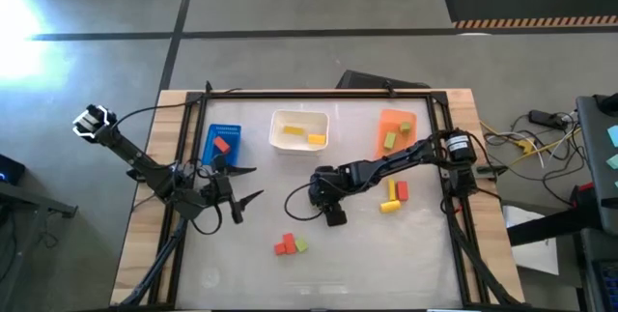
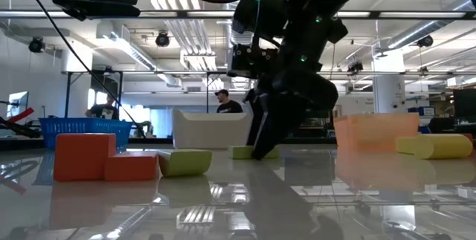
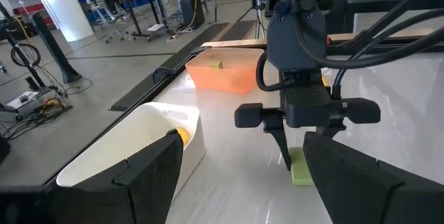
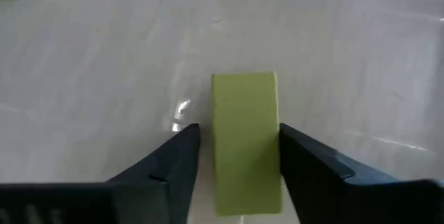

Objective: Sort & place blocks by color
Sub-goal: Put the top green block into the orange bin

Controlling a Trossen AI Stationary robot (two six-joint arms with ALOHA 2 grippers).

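R gripper (image 4: pixel 239 161) fingers astride green block (image 4: pixel 246 141) on table, not clamped; L gripper (image 1: pixel 235 184) fingers open, idle.

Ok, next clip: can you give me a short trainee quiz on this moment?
1. Pick one: the right gripper is down at a block of which colour? A red, B yellow, C light green.
2. True or false: the white bin holds red blocks.
3. Fill in: the blue bin holds one ___ block.

Key: 1 C, the light green block. 2 false, it holds yellow blocks. 3 red, the red block.
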